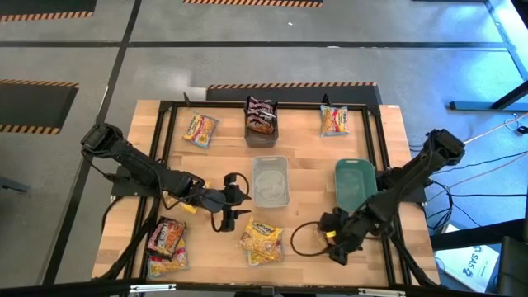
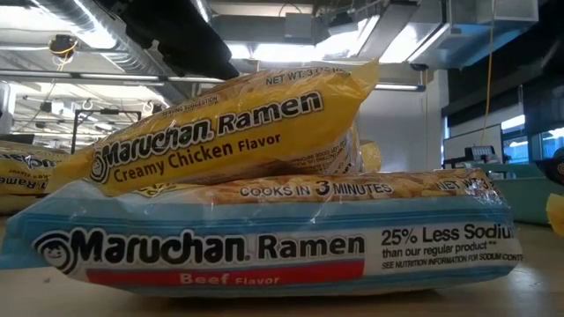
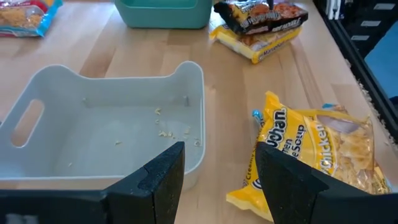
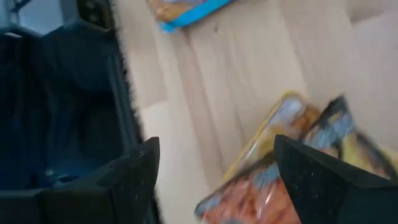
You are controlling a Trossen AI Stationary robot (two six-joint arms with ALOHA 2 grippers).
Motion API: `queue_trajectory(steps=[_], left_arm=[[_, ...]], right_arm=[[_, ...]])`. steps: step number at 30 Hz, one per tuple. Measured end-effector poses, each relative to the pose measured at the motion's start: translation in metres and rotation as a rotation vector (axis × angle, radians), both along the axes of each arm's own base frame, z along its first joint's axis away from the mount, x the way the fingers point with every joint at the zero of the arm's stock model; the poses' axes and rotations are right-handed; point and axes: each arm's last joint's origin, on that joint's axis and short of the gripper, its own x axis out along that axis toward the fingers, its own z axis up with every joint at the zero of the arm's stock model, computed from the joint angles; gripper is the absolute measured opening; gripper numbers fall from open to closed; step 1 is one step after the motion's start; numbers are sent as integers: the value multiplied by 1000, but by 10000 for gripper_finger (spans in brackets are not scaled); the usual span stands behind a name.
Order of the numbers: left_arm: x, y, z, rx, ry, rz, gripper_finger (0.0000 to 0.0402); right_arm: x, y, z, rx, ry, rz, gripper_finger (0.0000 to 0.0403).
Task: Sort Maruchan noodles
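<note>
- Your yellow packet (image 2: 229,132) reads "Maruchan Ramen Creamy Chicken Flavor", tilted on the level blue "Beef Flavor" packet (image 2: 264,238).
- Left gripper (image 1: 233,202) and right gripper (image 1: 330,239) both stand open, empty.

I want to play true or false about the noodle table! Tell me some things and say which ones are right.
1. The clear bin in the middle has a noodle packet inside. False: it holds only crumbs.
2. The dark bin at the far edge has a dark noodle packet in it. True.
3. The left gripper is holding a packet. False: its fingers are open and hold nothing.
4. A yellow packet lies on the table near the left gripper. True.
5. The teal bin has no packet in it. True.
</note>
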Motion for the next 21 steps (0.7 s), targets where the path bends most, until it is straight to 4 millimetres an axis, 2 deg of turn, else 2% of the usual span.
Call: queue_trajectory(steps=[4, 10, 14, 21], left_arm=[[2, -1, 4, -19, -46, 0, 190], [21, -11, 0, 4, -153, -91, 190], [49, -23, 0, 76, -162, -138, 190], [110, -47, 3, 226, -188, -206, 190]], right_arm=[[-23, 4, 12, 23, 26, -47, 301], [-67, 6, 10, -80, 154, -226, 301], [-85, 9, 7, -98, 207, -307, 301], [-96, 13, 7, -117, 147, -329, 301]])
